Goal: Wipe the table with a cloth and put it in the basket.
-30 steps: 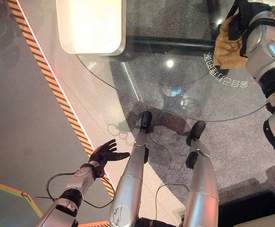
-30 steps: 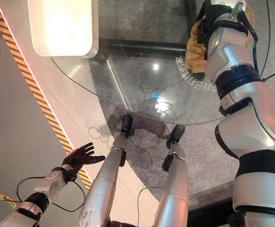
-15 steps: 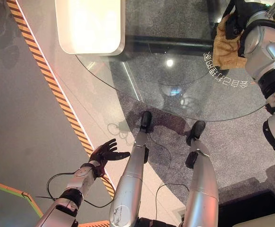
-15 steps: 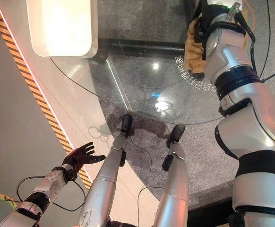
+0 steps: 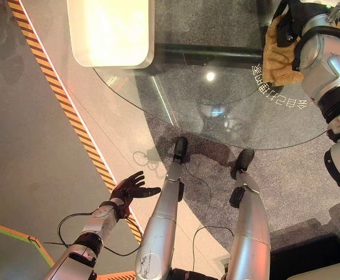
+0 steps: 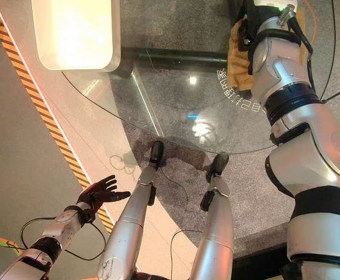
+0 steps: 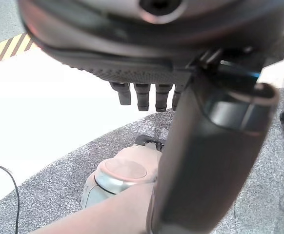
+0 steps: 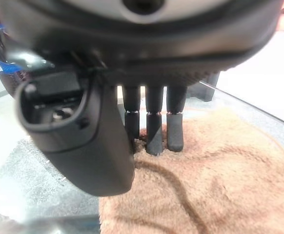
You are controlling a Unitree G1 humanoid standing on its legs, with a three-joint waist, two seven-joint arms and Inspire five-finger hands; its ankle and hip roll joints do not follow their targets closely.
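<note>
Two hands work apart. The right hand (image 8: 152, 122) rests on the tan cloth (image 8: 215, 185), fingers (image 8: 175, 131) straight and pressing down into the pile, at the far right part of the round glass surface (image 5: 217, 99). The left hand (image 5: 132, 188) hangs low over the floor near a striped line (image 5: 70, 111), fingers spread and holding nothing. A white block (image 5: 111, 32) sits beside the surface.

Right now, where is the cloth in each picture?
Left eye view: cloth at upper right, under the right hand.
Right eye view: upper right, beside the right forearm.
Right wrist view: under the fingers.
Shared landmark: the glass table.
</note>
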